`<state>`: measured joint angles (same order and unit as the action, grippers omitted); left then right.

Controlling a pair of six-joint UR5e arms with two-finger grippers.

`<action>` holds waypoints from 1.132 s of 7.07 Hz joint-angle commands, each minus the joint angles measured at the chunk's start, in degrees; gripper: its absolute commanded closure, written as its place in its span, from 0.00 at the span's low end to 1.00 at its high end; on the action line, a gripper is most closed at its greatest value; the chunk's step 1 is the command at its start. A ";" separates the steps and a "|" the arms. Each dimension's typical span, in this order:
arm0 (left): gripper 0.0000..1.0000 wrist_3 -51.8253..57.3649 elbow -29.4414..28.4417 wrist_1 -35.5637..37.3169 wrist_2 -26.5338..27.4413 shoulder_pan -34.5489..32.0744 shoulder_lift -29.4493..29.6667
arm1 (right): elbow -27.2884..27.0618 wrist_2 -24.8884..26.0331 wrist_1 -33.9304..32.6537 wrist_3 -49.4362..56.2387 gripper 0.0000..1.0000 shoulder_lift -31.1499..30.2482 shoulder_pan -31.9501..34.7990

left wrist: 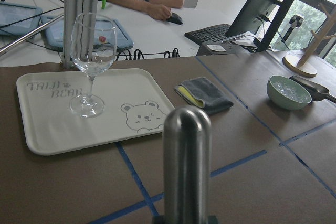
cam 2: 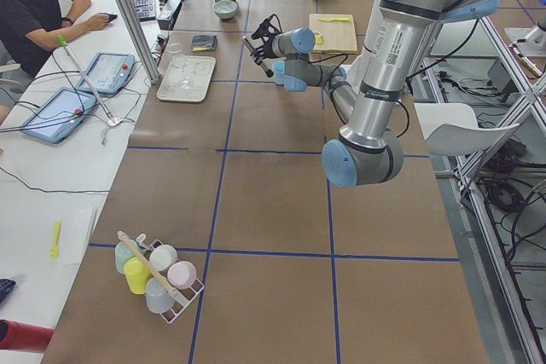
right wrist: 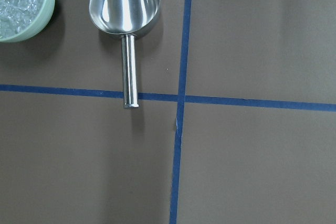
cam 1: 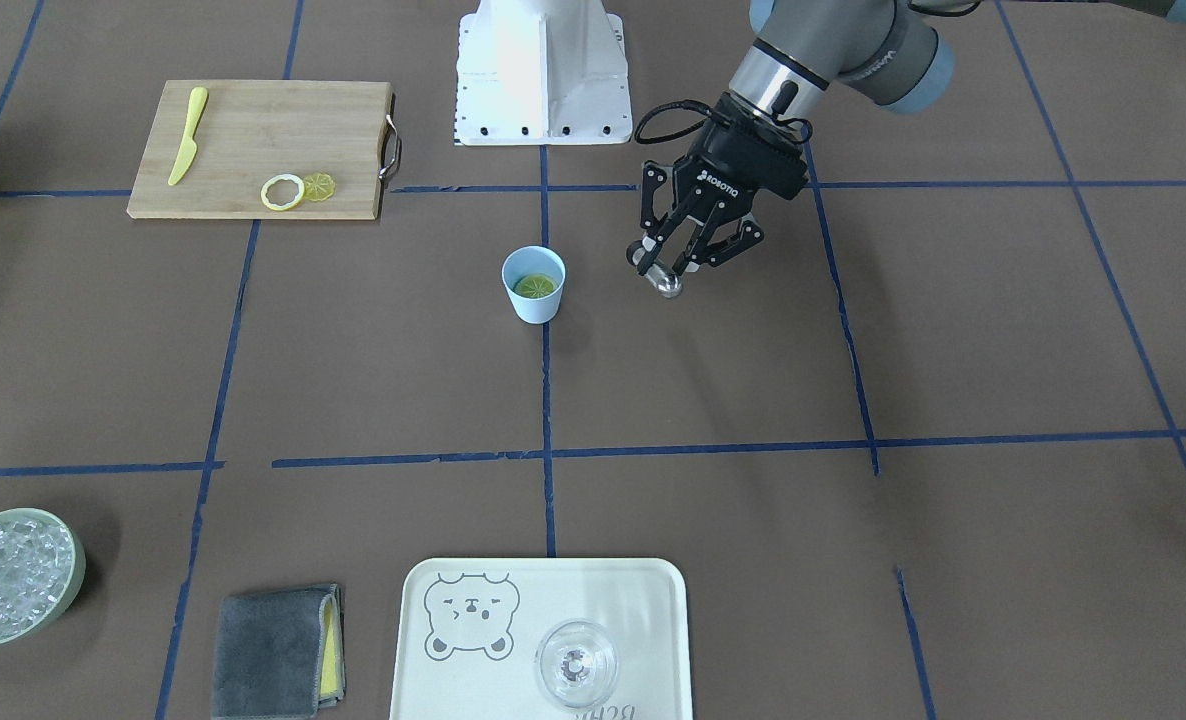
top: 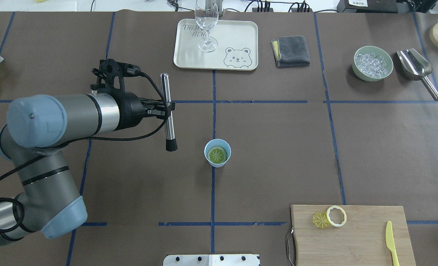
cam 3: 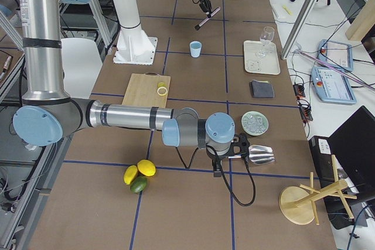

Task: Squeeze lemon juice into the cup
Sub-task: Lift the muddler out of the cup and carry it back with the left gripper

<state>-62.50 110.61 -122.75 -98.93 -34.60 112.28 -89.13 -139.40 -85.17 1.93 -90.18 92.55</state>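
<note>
The thin round yellow-green lemon slice (top: pixel 217 155) shows a wheel-like segment pattern and is narrower than the mouth of its container. The lemon slice lies flat inside the small light-blue tapered plastic cup (top: pixel 207 149), which stands upright near the middle of the brown desk (top: pixel 278 147). The left claw (top: pixel 167 107) is pressed together on a polished steel rod with a black tip (top: pixel 169 125), gripping it around mid-length. In the overhead view the cup sits to the right of this claw and closer to the robot's base. The black tip points toward the cup's side of the desk, near the cup but apart from it. The right claw (cam 3: pixel 233 149) hangs over a steel scoop (right wrist: pixel 125 1) at the far end of the desk, well apart from the cup. Whether its fingers are spread or closed cannot be determined. A pale-green round bowl (top: pixel 355 68) beside the scoop contains clear ice (top: pixel 373 61). A cream rectangular tray with a bear print (top: pixel 237 33) carries a clear stemmed glass (top: pixel 206 18).
</note>
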 commanded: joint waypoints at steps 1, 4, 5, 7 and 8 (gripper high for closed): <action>1.00 -6.75 0.93 14.41 -20.43 -9.48 -0.13 | 0.01 0.09 0.00 0.00 0.00 0.09 0.00; 1.00 1.62 0.83 38.92 -22.09 -11.45 -2.30 | 0.01 0.18 0.09 0.09 0.00 0.44 0.00; 1.00 10.64 0.40 43.60 -21.92 -11.98 -3.72 | 0.01 0.35 0.09 0.18 0.00 0.61 -0.09; 1.00 26.92 -3.53 44.88 -21.39 -14.60 -7.75 | -0.07 0.35 0.09 0.09 0.00 0.70 -0.09; 1.00 30.91 -5.64 44.36 -21.56 -16.27 -10.12 | -0.07 0.35 0.09 0.00 0.00 0.88 -0.09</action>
<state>-38.50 107.66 -78.41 -120.45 -48.99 104.99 -89.17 -139.05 -85.08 2.01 -89.45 92.47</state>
